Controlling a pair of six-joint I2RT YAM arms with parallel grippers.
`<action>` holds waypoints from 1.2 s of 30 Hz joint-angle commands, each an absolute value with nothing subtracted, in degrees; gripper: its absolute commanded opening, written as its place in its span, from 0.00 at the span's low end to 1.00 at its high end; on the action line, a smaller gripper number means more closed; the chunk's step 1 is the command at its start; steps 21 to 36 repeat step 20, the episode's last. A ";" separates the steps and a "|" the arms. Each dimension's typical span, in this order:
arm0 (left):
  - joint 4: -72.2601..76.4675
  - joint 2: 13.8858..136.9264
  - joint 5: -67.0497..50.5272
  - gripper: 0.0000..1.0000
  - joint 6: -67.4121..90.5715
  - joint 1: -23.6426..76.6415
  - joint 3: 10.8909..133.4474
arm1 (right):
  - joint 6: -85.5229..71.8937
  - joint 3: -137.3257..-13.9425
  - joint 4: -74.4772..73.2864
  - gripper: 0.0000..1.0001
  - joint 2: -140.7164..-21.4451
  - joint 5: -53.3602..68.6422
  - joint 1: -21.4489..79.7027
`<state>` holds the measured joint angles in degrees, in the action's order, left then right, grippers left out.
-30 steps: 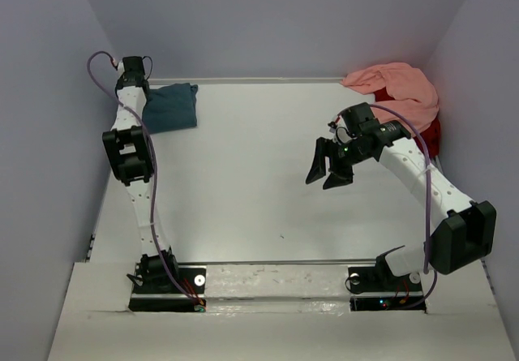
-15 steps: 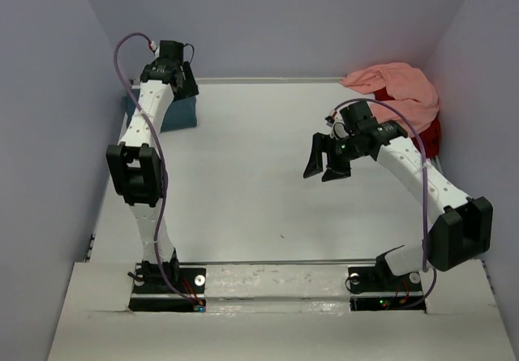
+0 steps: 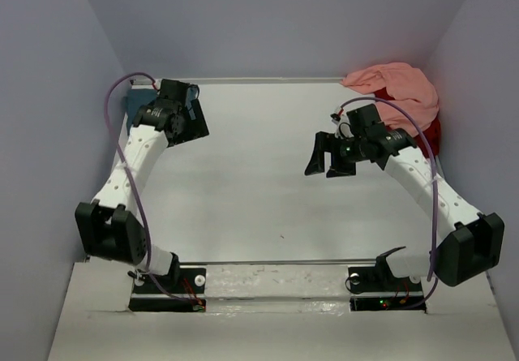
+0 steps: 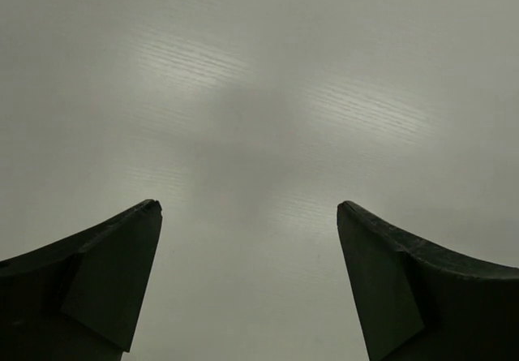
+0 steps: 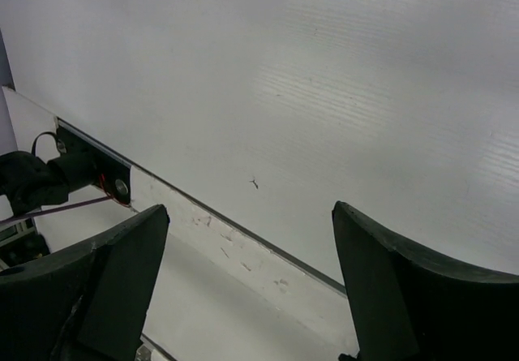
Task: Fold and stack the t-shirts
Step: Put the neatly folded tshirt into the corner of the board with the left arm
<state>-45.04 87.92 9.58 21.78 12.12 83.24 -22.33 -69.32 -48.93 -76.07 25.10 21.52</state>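
- Left pincer (image 3: 193, 122) hangs over the far-left part of the white tabletop (image 3: 243, 191). In the left wrist view its two dark fingers (image 4: 105, 284) stand wide apart with only bare tabletop between them, so it is open and holds nothing.
- Right pincer (image 3: 324, 165) hovers above the right half of the tabletop, tilted down and toward the middle. In the right wrist view it (image 5: 247, 208) is also spread wide and empty, with the near edge of the tabletop and a black arm base (image 5: 49, 178) with thin wires showing beyond its fingers.
- Teal-blue t-shirt (image 3: 131, 101) lies in the far-left corner. Only a small patch shows, behind the left arm's wrist, so its shape cannot be told.
- Salmon-pink t-shirt (image 3: 397, 85) lies crumpled in the far-right corner, against the right wall.
- Red t-shirt (image 3: 434, 138) shows beneath and just beside the pink one, along the right wall and partly covered by it.
- Both pincers are clear of all three shirts; the right one is nearer the pink and red heap.
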 commanded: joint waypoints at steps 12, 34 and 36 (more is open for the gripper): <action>-42.63 69.87 5.01 0.99 25.93 15.91 71.81 | -18.81 -66.97 -44.21 0.88 -69.35 22.32 22.06; -42.36 72.15 4.13 0.99 24.43 16.26 72.68 | -19.95 -65.92 -44.21 0.88 -68.03 22.32 22.06; -42.36 72.15 4.13 0.99 24.43 16.26 72.68 | -19.95 -65.92 -44.21 0.88 -68.03 22.32 22.06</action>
